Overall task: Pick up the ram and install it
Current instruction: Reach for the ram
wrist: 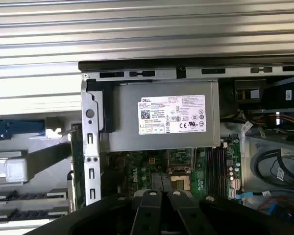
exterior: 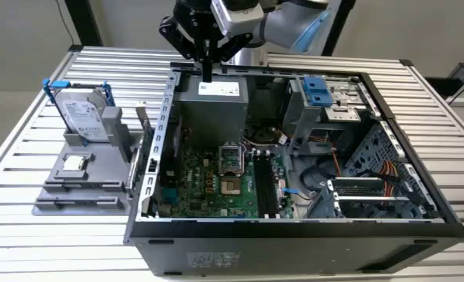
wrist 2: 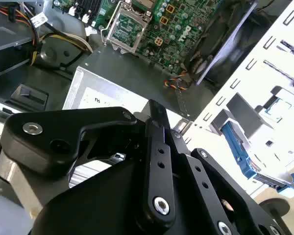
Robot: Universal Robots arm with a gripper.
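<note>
So, exterior view: my fingers (exterior: 207,69) hang over the power supply (exterior: 212,103) in the case (exterior: 295,235), pinched together, holding nothing. Ram (exterior: 143,123) stands on edge in the grey holder (exterior: 75,188) on the surface (exterior: 60,249), just beside the case. First wrist view: ram (wrist: 77,166) edge-on outside the case wall. Second wrist view: fingers (wrist 2: 157,142) closed, power supply (wrist 2: 117,73) underneath.

Computer case (exterior: 164,135) open on top — no straight descent to the motherboard (exterior: 208,182). Power supply (exterior: 212,108) rises beneath the gripper (exterior: 208,76); drive cage (exterior: 326,103) and cables (exterior: 385,171) crowd the exterior view's right.
</note>
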